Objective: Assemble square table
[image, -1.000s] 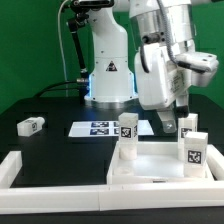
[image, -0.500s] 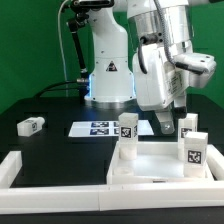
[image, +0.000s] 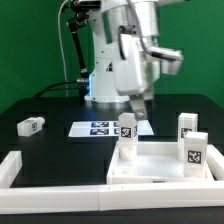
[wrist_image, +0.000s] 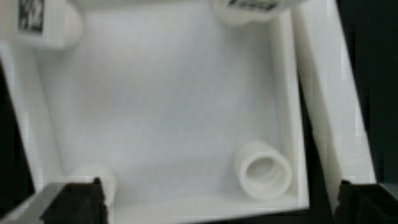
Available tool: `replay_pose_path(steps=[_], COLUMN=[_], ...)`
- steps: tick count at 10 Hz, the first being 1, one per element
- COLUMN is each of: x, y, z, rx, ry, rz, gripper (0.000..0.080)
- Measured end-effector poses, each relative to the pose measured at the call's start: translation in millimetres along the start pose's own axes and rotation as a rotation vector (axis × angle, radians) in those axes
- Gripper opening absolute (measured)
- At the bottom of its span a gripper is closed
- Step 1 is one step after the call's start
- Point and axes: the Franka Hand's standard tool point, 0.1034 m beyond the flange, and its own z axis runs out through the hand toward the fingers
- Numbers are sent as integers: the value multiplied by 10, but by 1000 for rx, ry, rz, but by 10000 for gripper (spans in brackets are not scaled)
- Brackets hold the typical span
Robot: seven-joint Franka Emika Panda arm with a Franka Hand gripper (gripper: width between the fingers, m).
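Exterior view: the pincer hangs just above the white plastic square tray-like top. Three small white tagged legs stand upright on it. A fourth leg lies on the black surface, well apart from the pincer.

Wrist view: its fingers are spread and empty, and one round socket beneath them is bare. Probably only that last leg remains.

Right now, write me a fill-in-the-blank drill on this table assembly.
1. The legs standing upright on the tabletop number ___.
2. The loose leg lies on the black table at the exterior view's ___.
3. The gripper has its jaws ___, holding nothing.
Missing words: three; left; open.
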Motion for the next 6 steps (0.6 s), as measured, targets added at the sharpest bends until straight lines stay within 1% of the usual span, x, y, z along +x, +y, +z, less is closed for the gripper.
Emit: replay_pose_path(steps=[1,2,6], x=[140,194,191], y=[69,85,85], z=[-22,-13,-3], rx=[3,-1,-4], ry=[9,15,16], rz=[-85,-163,-456], gripper=[648,648,648])
